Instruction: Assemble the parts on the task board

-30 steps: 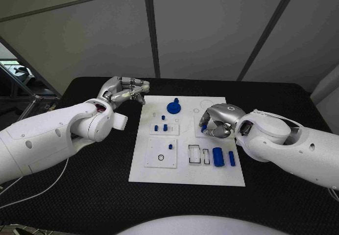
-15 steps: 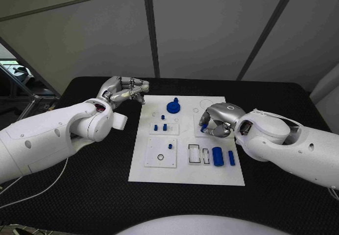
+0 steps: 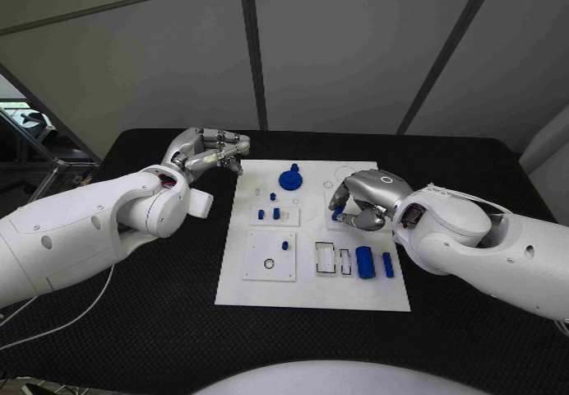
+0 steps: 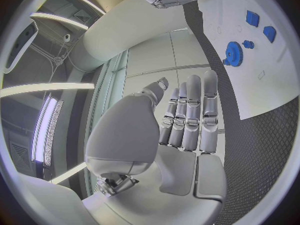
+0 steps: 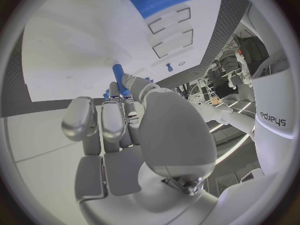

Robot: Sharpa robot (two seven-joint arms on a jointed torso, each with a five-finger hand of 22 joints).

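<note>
Right hand (image 3: 362, 202) pinches one blue peg (image 5: 120, 79).

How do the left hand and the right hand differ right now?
The right hand pinches a small blue peg over the task board; the left hand holds nothing. The right hand hangs above the board's right half; the left hand sits off the board, over the black table beyond the far left corner. Both are silver, on white arms.

Head camera high above the task board (image 3: 314, 284); both wrist cameras close behind their hands, sharing that board.
</note>
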